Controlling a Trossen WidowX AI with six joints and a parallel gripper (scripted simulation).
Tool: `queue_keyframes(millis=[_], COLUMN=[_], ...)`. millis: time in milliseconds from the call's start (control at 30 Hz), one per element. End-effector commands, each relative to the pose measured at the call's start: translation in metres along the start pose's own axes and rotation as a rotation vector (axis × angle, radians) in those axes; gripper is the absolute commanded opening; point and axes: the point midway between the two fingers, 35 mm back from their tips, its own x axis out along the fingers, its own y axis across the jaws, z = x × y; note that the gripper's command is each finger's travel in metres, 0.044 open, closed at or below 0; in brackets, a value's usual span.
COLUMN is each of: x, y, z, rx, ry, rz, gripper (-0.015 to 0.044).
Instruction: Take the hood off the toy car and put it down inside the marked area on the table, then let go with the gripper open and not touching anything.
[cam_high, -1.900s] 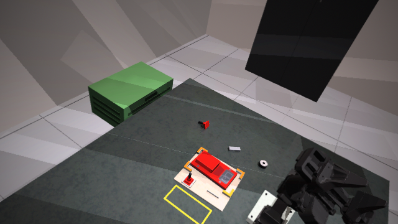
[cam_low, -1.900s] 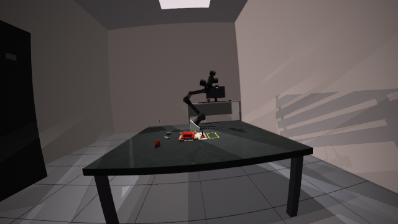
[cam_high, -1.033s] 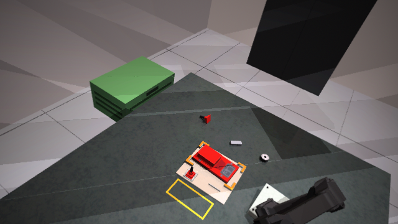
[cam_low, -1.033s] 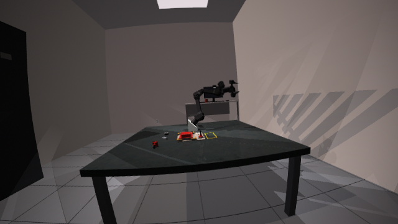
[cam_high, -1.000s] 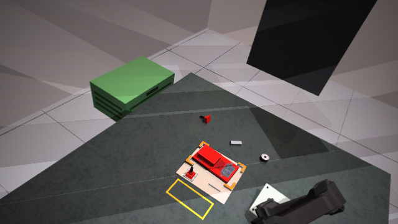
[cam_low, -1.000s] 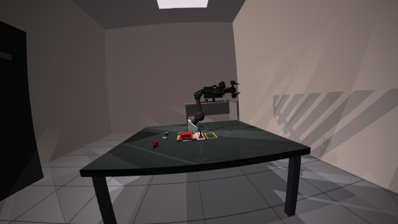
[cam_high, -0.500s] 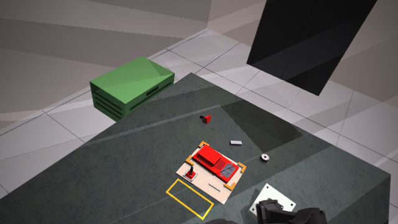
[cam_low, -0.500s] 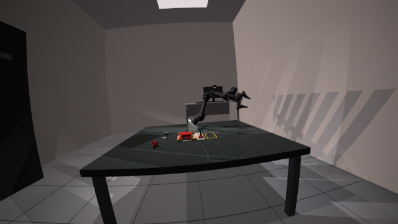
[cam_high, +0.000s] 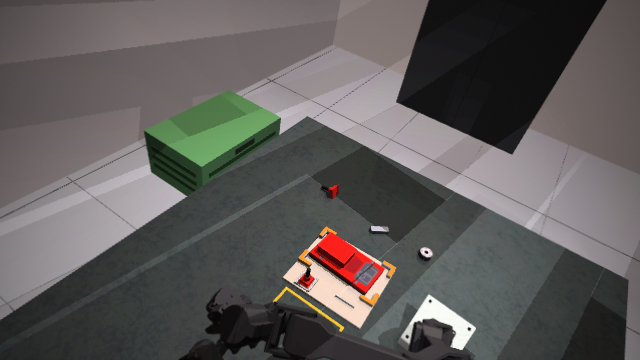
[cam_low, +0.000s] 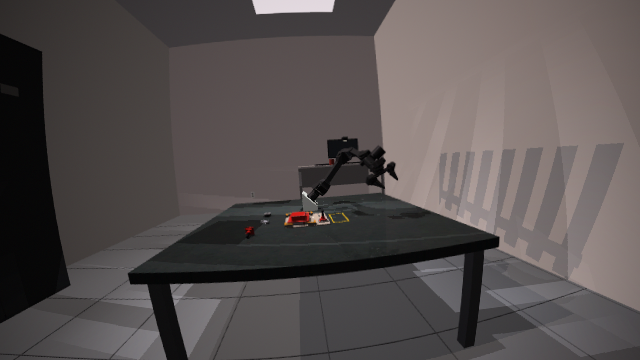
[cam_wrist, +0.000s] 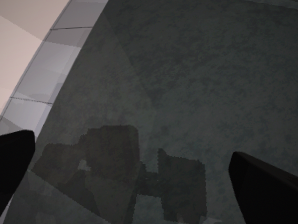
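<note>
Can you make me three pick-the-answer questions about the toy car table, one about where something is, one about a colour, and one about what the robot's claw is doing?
1. Where is the yellow marked area?
A. beside the car's board, near the arm
B. on the green crate
C. under the white ring

2. What colour is the toy car?
A. blue
B. red
C. white

3. How is the gripper right now?
A. shut on the hood
B. open, holding nothing
C. resting on the car

Answers: 1 A, the top view shows the yellow outline next to the tan board. 2 B, its body is red. 3 B, the exterior view shows it raised above the table, fingers apart.
</note>
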Motion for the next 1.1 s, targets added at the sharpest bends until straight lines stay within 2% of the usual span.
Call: queue_keyframes(millis=[0,267,567,767,933,1067], x=[0.009,-0.004,-0.061,-0.116,-0.171,-0.186], y=[-0.059,-0.187,-0.320,-0.392,-0.437,-0.446], z=[0.016,0.040,0.043,0.026,-0.001,-0.009], rx=[-0.048,-0.112,-0.086,-0.012,0.078,0.104], ry=[0.029,0.154,0.397,0.575,0.701,0.724], rz=[-0.153,-0.442,-0.634,-0.638,-0.539,-0.497], gripper=[0.0440,0.0440,0.0440,0.0440,0.0440,0.0440])
